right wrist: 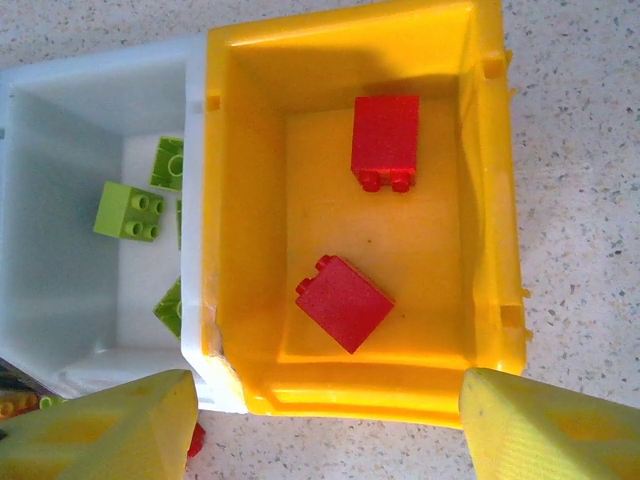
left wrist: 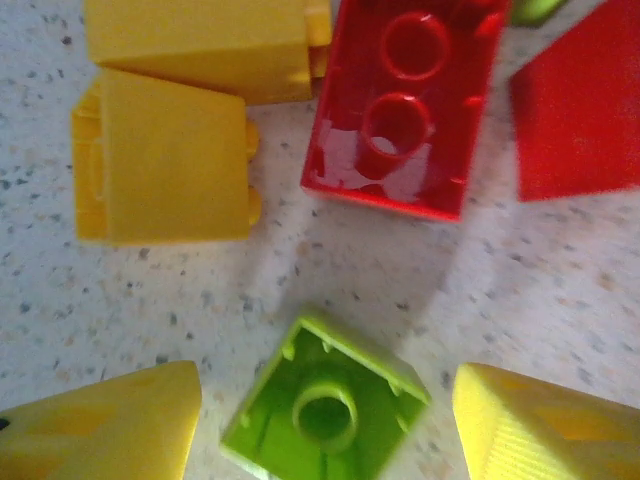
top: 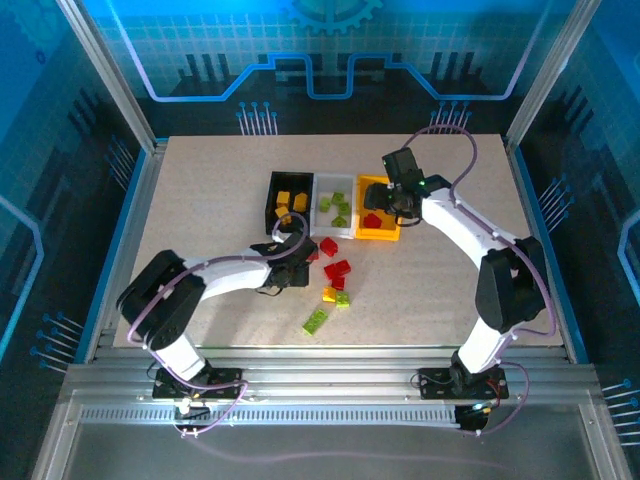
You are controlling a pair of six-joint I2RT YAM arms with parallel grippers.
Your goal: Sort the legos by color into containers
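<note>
My left gripper hangs low over the table, open, and its yellow fingertips stand on either side of an upturned lime green lego without touching it. Beyond it lie two yellow legos and an upturned red lego. My right gripper hovers open and empty over the yellow bin, which holds two red legos. The white bin beside it holds green legos. From above, the black bin holds yellow legos.
Loose legos lie in front of the bins: red ones, a yellow one and green ones. The three bins stand side by side at mid table, black, white and yellow. Bare tabletop spreads left and right.
</note>
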